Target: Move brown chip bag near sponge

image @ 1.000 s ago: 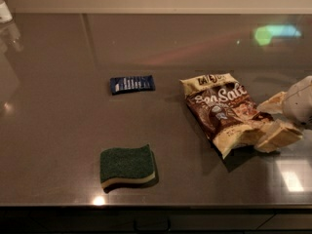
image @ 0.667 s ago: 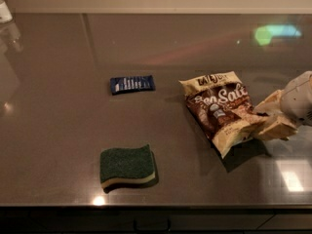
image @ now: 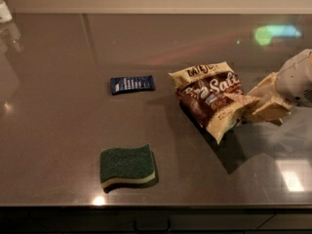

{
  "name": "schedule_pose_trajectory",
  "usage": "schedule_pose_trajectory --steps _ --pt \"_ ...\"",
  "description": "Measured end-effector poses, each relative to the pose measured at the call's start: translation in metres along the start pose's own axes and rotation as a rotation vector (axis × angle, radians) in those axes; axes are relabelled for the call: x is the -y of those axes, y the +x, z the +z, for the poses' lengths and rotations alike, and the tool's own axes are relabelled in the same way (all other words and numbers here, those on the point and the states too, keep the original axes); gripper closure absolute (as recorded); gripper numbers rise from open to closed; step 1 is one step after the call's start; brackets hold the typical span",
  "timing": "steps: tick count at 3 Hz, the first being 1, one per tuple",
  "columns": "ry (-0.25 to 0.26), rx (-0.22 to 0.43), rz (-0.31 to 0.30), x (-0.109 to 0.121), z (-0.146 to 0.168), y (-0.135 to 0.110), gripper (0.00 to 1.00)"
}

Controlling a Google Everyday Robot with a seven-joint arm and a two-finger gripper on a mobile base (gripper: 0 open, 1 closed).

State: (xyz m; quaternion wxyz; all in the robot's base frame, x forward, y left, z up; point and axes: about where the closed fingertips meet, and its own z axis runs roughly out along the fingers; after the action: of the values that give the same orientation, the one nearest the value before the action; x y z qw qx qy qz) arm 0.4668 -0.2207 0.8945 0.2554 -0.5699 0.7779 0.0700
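The brown chip bag [image: 208, 95] is dark brown with cream ends and white "Salt" lettering. It hangs tilted right of the counter's middle, its lower end raised, with a shadow on the surface under it. My gripper [image: 249, 106] comes in from the right edge. Its cream fingers [image: 267, 110] are closed on the bag's right side. The sponge [image: 126, 165], dark green on top with a pale foam layer, lies flat at the front, left of centre. It is well apart from the bag, down and to the left.
A small dark-blue flat packet [image: 132, 84] lies left of the bag. A clear bottle [image: 5, 13] stands at the far left corner. The dark counter's [image: 58, 126] front edge runs just below the sponge.
The bag has risen off the counter and shifted a little left with the gripper holding it. Its shadow has spread beneath it. The sponge and the packet have not moved.
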Motion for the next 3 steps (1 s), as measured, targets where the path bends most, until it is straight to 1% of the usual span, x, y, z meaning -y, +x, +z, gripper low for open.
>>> schedule_pose_trajectory --steps 1,2,3 --pt "-0.024 0.083 -0.017 -0.002 -0.006 -0.033 1.00" --pt "-0.055 0.123 -0.061 -0.021 -0.005 -0.056 1.00" --pt "-0.077 0.131 -0.121 -0.049 0.004 -0.073 1.00"
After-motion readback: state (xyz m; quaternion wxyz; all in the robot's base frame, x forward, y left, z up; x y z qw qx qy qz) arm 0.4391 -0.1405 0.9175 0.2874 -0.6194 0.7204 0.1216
